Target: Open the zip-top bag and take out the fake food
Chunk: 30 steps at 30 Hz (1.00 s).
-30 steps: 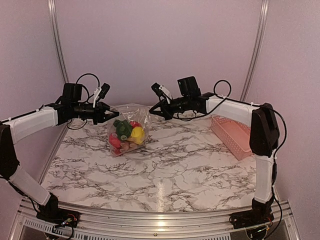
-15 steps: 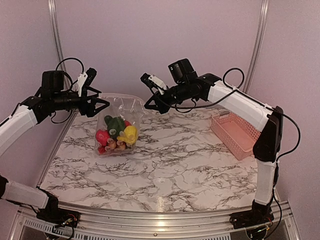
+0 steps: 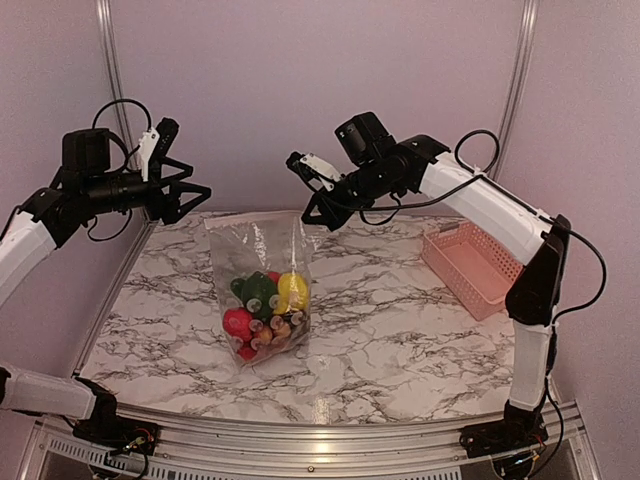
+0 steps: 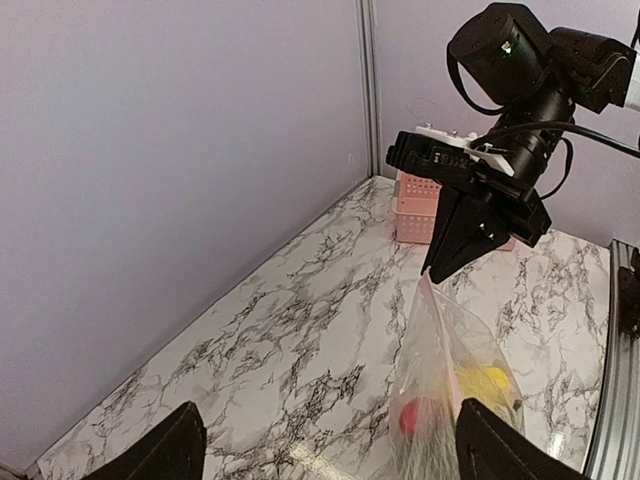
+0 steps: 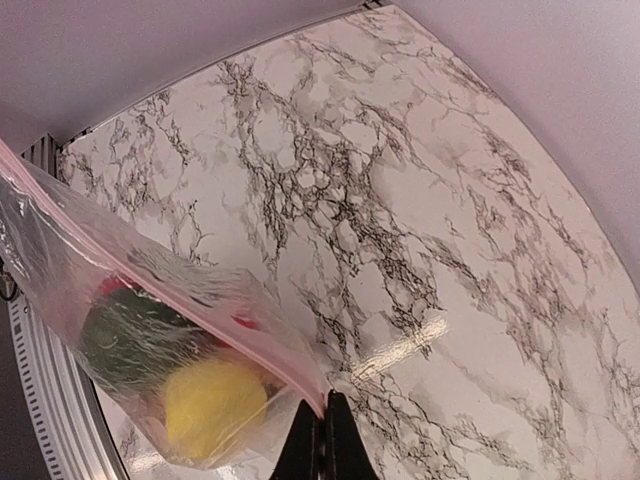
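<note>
The clear zip-top bag (image 3: 255, 270) hangs by its top right corner from my right gripper (image 3: 306, 214), which is shut on the pink zip strip (image 5: 200, 330). The fake food (image 3: 262, 310) is bunched at the bottom: a red piece, a dark green piece (image 5: 130, 335) and a yellow piece (image 5: 210, 405). My left gripper (image 3: 195, 190) stands open up at the left, apart from the bag, with nothing between its fingers (image 4: 165, 452). In the left wrist view the bag (image 4: 450, 370) hangs below the right gripper (image 4: 432, 272), just inside the right finger.
A pink perforated basket (image 3: 465, 265) stands at the table's right side, also seen behind the right arm (image 4: 415, 205). Lilac walls close in at the back and left. The marble tabletop (image 3: 400, 340) lies under the bag.
My left gripper has opened, let go of the bag and drawn back to the left. The bag has swung down and now hangs from the right gripper alone, which has risen a little.
</note>
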Motion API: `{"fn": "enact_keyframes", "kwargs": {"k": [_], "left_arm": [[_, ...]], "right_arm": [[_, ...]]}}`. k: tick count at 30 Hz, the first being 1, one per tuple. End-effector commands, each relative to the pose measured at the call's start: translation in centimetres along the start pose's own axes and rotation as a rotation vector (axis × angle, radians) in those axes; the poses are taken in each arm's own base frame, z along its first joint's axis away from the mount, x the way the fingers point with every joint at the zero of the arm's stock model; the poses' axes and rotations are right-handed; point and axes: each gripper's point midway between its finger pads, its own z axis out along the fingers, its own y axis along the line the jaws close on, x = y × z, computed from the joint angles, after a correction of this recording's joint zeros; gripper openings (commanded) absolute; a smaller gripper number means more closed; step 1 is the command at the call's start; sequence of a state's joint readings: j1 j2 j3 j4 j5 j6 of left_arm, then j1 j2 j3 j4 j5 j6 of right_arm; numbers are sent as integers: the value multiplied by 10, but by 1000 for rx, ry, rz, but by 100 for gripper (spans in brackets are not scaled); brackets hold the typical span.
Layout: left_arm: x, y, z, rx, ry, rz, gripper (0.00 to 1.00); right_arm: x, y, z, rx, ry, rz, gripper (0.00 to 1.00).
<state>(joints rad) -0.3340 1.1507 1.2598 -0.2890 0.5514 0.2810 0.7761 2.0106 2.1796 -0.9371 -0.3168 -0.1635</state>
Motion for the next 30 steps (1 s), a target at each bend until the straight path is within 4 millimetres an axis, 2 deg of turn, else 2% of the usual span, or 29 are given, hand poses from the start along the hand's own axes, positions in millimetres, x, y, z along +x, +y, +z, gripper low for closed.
{"fn": "enact_keyframes", "kwargs": {"k": [1, 4, 6, 10, 14, 19, 24, 30], "left_arm": [[11, -3, 1, 25, 36, -19, 88], [-8, -20, 11, 113, -32, -39, 87], [-17, -37, 28, 187, -27, -58, 85], [-19, -67, 61, 298, 74, -34, 79], [-22, -79, 76, 325, 66, 7, 76], [-10, -79, 89, 340, 89, 94, 70], [9, -82, 100, 383, 143, 170, 54], [26, -92, 109, 416, 198, 223, 44]], "right_arm": [[-7, -3, -24, 70, -20, 23, 0], [-6, 7, -27, 21, -14, 32, 0], [-8, 12, -31, 0, -16, 35, 0], [-10, 19, -36, -27, -17, 34, 0], [-11, 28, -39, -70, -21, 36, 0], [-20, 40, -43, -135, -58, 40, 0], [-25, 49, -45, -194, -74, 58, 0], [-27, 53, -45, -219, -72, 66, 0]]}}
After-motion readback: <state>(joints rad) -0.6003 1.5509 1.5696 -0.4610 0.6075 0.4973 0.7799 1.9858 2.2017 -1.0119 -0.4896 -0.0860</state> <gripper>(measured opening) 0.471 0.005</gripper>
